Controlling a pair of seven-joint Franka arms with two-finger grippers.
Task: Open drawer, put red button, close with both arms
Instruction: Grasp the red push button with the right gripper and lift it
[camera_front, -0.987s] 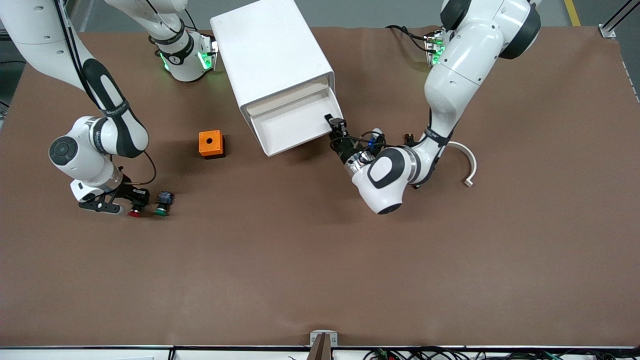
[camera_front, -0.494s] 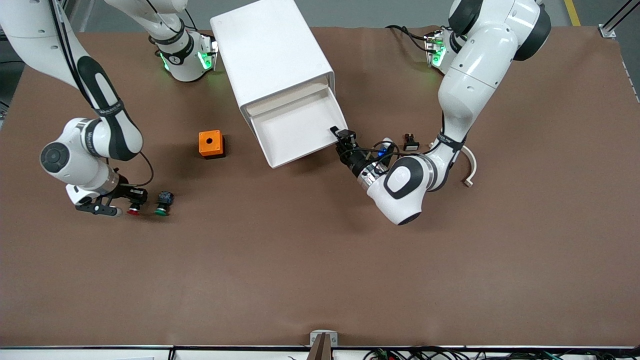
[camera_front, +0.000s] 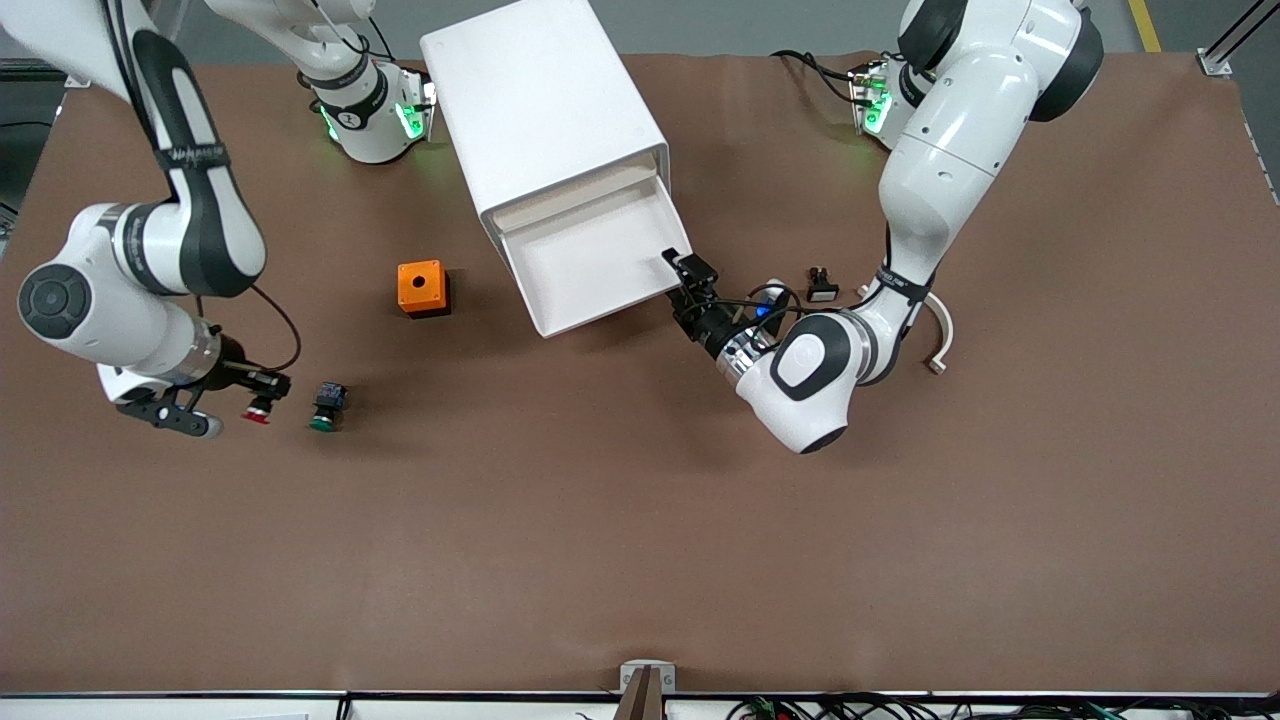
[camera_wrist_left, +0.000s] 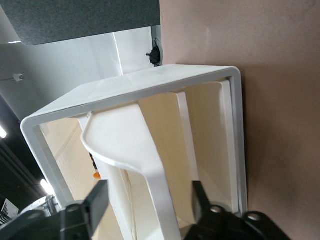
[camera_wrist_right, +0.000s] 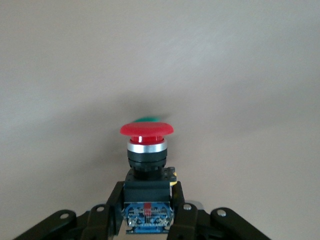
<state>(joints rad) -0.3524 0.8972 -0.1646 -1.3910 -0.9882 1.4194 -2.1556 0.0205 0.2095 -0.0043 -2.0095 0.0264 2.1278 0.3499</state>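
The white cabinet (camera_front: 545, 110) has its top drawer (camera_front: 590, 265) pulled out, with nothing in it. My left gripper (camera_front: 690, 277) is at the drawer's front corner toward the left arm's end. In the left wrist view its fingers (camera_wrist_left: 97, 200) stand apart on either side of the drawer's front lip (camera_wrist_left: 157, 172). My right gripper (camera_front: 262, 384) is shut on the red button (camera_front: 257, 410) and holds it well above the table. In the right wrist view the gripper (camera_wrist_right: 148, 200) clamps the button's black body, with the red cap (camera_wrist_right: 146, 129) pointing away.
A green-capped button (camera_front: 326, 400) lies on the table. An orange box with a hole (camera_front: 421, 287) stands between it and the cabinet. A small black part (camera_front: 821, 287) and a white curved piece (camera_front: 940, 325) lie beside the left arm.
My left gripper drew the drawer farther out, then began to open. My right gripper has risen off the table with the red button, away from the green one.
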